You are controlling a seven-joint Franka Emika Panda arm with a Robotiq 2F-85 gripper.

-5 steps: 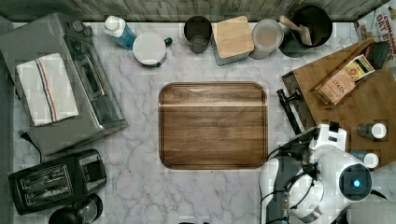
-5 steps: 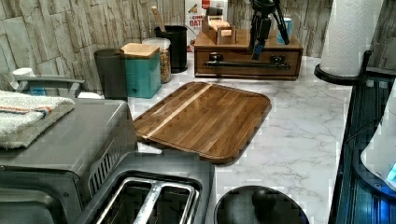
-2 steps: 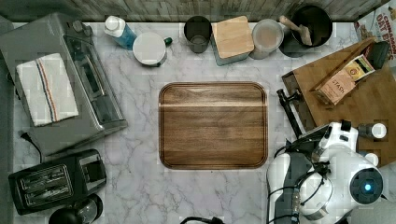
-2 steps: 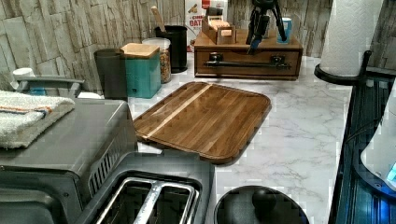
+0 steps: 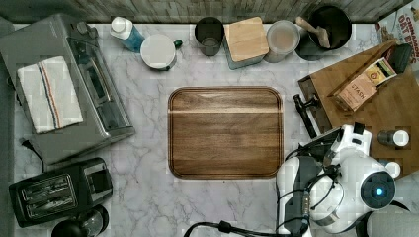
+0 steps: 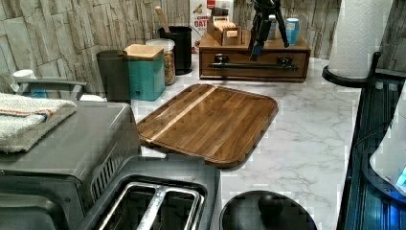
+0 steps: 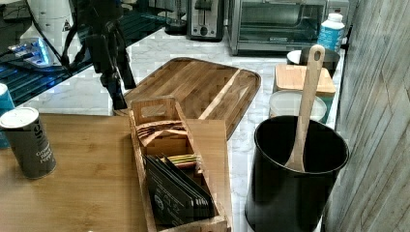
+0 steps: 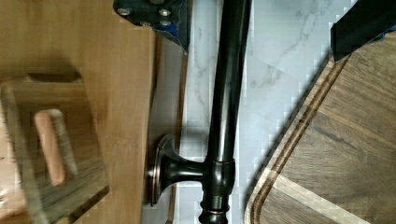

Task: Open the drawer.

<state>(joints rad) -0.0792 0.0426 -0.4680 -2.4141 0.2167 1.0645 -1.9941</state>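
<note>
Above the handle, your pincer (image 8: pixel 259 32) has its two fingers apart; the wrist view shows one finger (image 8: pixel 154 18) on the unit's side of the black bar handle (image 8: pixel 229 93) and the other on the board's side; neither one touches the bar.

You can see the same from the side; in the left view your pincer (image 6: pixel 260 48) hangs above the handle (image 6: pixel 251 65), pointing down in front of the drawer (image 6: pixel 239 73).

And that drawer, operator, is the front of the wooden box unit (image 5: pixel 380 113) at the top view's right; in the left view its face looks flush with the unit; the handle (image 5: pixel 306 116) runs along it on two black posts.

You have the wooden board (image 5: pixel 225 133) just beside the handle, flat on the marble counter (image 5: pixel 148 197); in the wrist view a strip of marble lies between the bar and the board (image 8: pixel 345 140).

On top of the unit, you'll find a wooden tea holder (image 7: pixel 169 159) with packets in it, and a can (image 7: pixel 29 142) standing upright at the right view's left.

Further out along the wall: a black pot (image 7: pixel 295 179) with a wooden spoon (image 7: pixel 304 106) leaning in it.

Well apart, at the top view's left, your toaster oven (image 5: pixel 99 98) carries a folded towel (image 5: pixel 49 94); the black toaster (image 5: pixel 59 190) sits below it in the top view.
</note>
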